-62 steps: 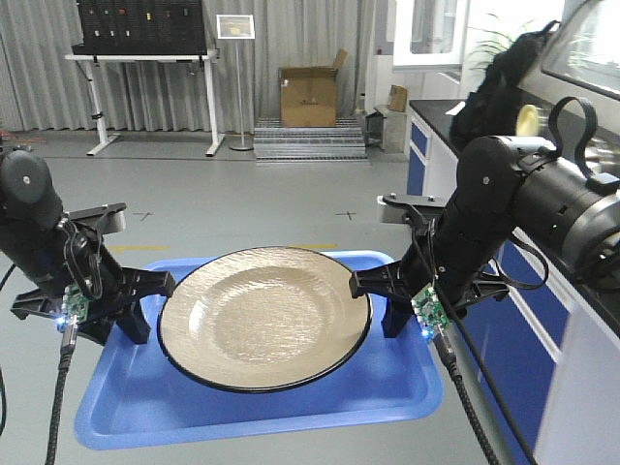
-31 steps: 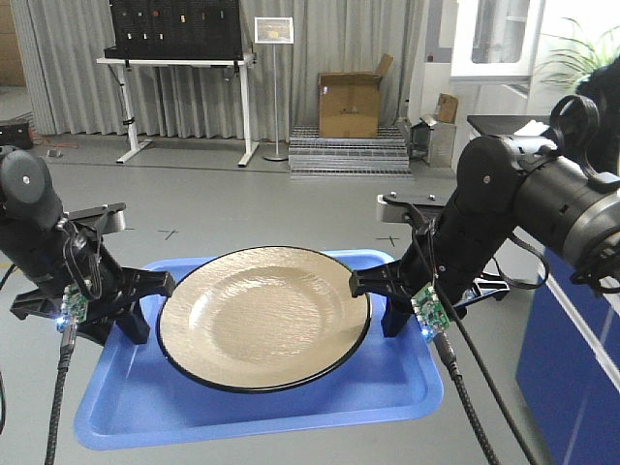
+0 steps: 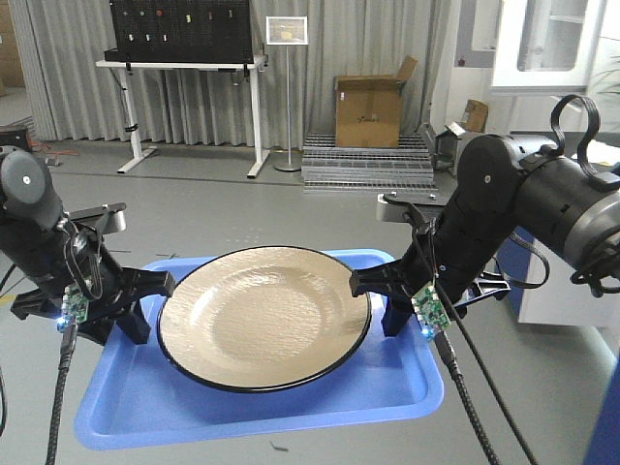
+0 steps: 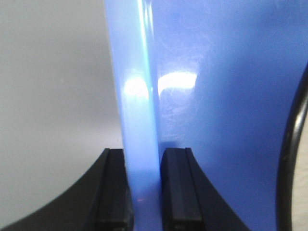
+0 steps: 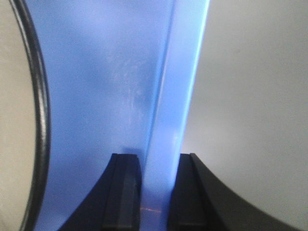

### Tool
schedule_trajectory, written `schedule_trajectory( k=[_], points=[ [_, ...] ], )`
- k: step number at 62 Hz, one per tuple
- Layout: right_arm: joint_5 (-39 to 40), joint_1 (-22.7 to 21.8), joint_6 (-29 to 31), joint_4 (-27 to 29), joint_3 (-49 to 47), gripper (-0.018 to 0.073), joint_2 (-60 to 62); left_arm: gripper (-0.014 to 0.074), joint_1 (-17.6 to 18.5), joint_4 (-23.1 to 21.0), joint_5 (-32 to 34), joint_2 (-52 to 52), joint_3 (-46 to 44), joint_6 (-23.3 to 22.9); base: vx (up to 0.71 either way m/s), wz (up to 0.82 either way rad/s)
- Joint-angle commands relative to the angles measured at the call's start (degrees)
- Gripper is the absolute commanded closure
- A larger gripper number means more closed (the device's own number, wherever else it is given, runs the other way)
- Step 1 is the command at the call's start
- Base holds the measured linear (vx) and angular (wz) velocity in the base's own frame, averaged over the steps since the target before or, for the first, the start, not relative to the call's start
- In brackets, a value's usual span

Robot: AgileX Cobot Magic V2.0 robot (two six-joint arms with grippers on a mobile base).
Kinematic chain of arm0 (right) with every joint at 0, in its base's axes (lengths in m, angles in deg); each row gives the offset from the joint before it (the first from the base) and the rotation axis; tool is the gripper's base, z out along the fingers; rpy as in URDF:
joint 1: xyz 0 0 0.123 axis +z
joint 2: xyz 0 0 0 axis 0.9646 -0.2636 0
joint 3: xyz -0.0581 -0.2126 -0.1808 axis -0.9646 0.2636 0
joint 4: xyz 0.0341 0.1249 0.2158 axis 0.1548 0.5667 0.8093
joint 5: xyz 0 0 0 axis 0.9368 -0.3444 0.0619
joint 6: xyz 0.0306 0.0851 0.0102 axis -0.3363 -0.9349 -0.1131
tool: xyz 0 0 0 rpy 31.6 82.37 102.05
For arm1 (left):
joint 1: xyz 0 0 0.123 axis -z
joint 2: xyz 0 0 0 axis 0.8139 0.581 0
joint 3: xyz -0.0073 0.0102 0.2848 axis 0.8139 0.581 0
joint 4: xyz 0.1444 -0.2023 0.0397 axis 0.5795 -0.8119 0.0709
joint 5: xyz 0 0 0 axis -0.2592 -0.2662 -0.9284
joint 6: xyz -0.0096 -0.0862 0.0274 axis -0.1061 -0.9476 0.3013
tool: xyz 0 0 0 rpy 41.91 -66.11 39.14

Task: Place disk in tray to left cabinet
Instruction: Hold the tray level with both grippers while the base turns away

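Observation:
The tan disk with a thin black rim lies in the blue tray, held in the air between my two arms. My left gripper is shut on the tray's left rim; the disk's black edge shows at the far right of the left wrist view. My right gripper is shut on the tray's right rim; the disk's edge shows at the left of the right wrist view. The left cabinet is out of view.
Grey floor lies below the tray. At the back stand a white-legged table with a black rack, a sign stand, a cardboard box and a metal grate step. A blue and white counter is at right.
The background has shifted to the right across the three frames, so the base is turning left. Both grippers keep their hold and the tray and disk stay put relative to them.

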Motion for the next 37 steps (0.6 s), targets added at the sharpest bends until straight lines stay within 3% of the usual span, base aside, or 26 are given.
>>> schedule_trajectory(
  k=[1, 37],
  points=[
    [0.4, 0.7, 0.5, 3.7, -2.2, 0.0561, 3.9, 0.0597, 1.3, -4.7, 0.7, -3.5, -2.1, 0.2, 0.67, 0.07],
    [0.4, 0.7, 0.5, 3.7, -2.2, 0.0561, 3.9, 0.0597, 1.3, -4.7, 0.7, -3.5, -2.1, 0.2, 0.69, 0.21]
  ],
)
